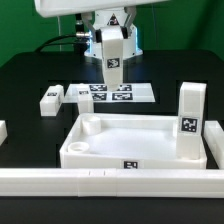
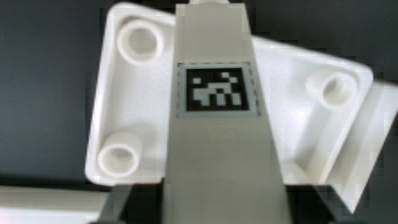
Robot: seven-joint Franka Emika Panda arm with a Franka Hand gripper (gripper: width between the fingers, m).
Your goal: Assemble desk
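The white desk top (image 1: 135, 140) lies with its raised rim up in the middle of the black table. It fills the wrist view (image 2: 311, 110), showing round corner sockets (image 2: 121, 157). My gripper (image 1: 112, 48) is shut on a white square-section tagged leg (image 1: 112, 65) and holds it upright in the air above the far side of the desk top. In the wrist view the leg (image 2: 214, 90) runs out from between my dark fingers (image 2: 134, 205), tag facing the camera. A second leg (image 1: 190, 120) stands upright at the desk top's corner on the exterior view's right.
Two more legs (image 1: 50, 100) (image 1: 76, 93) lie at the exterior view's left. The marker board (image 1: 122, 95) lies behind the desk top. Long white border rails run along the front (image 1: 100, 181) and both sides (image 1: 216, 145).
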